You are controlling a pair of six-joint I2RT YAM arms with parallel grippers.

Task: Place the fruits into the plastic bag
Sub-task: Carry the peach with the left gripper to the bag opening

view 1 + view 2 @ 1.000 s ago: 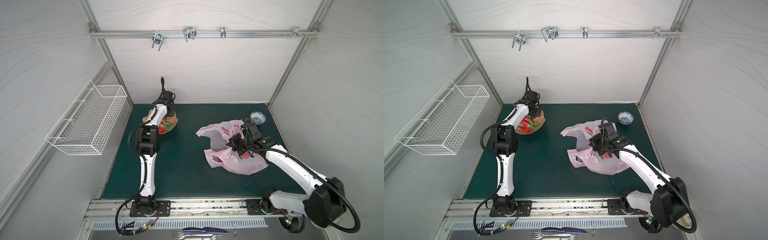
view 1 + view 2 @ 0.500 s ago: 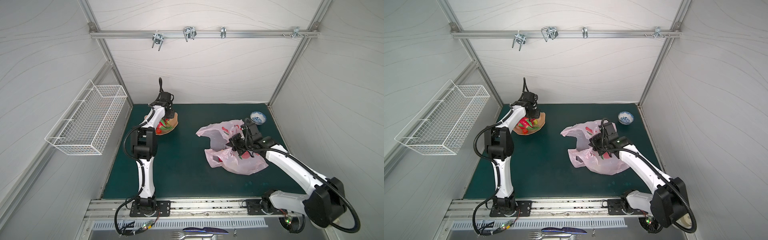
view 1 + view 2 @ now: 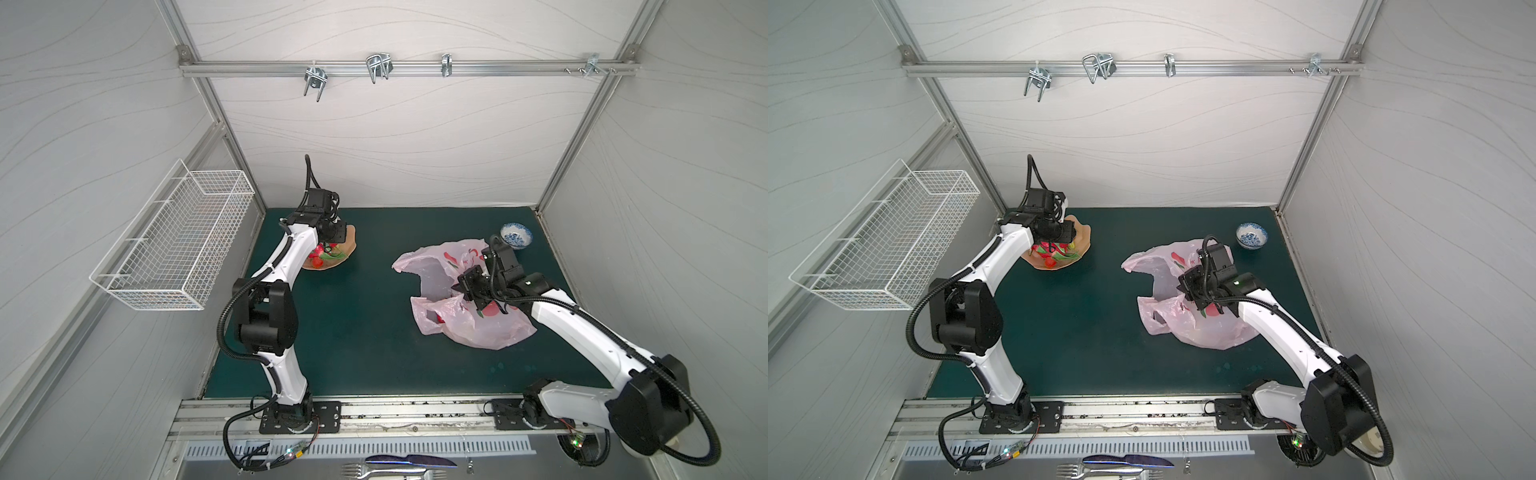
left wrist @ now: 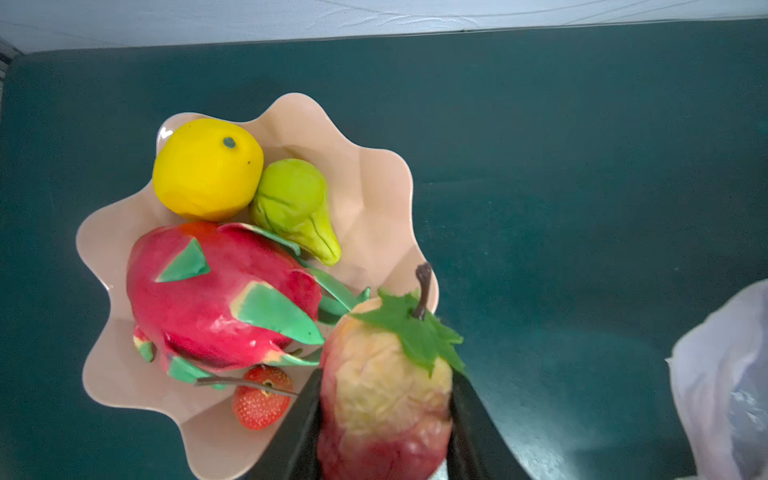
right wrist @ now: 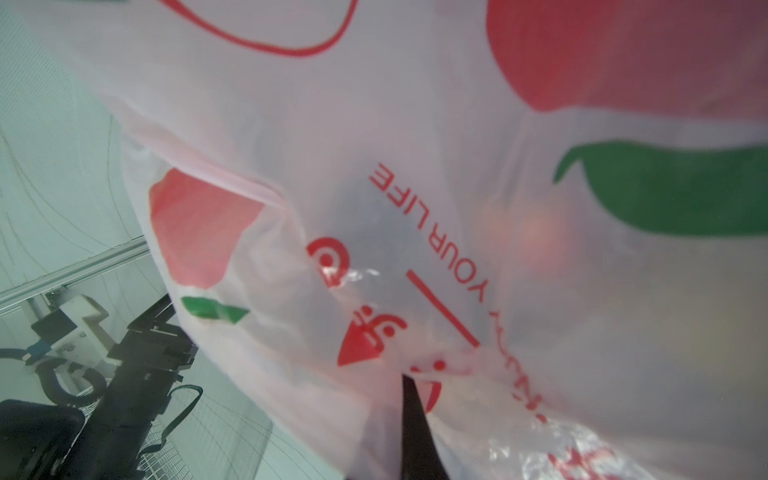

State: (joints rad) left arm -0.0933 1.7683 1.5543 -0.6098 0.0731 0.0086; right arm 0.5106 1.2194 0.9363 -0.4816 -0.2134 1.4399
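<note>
Your left hand (image 4: 384,399) grips a wrinkled red-and-yellow pear (image 4: 390,353) with green leaf and brown stem, your right hand (image 5: 411,399) pinched shut on the translucent pale-pink plastic bag (image 5: 374,124)

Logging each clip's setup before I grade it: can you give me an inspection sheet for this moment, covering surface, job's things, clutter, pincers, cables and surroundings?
Surface: dark green mat, no spills seen.
Job's things: lemon, green pear, dragon fruit and strawberry in the peach dish; plastic bag crumpled on the right.
Clutter: blue-and-white bowl behind the bag; fork and knife on the front ledge.
Pincers: left pincer shut on a red-yellow pear at the dish's rim; right pincer shut on the plastic bag.
Cables: black hoses loop along both arms; loose wires by the left base.
Surroundings: white walls, wire basket on the left wall, rail with hooks above.
</note>
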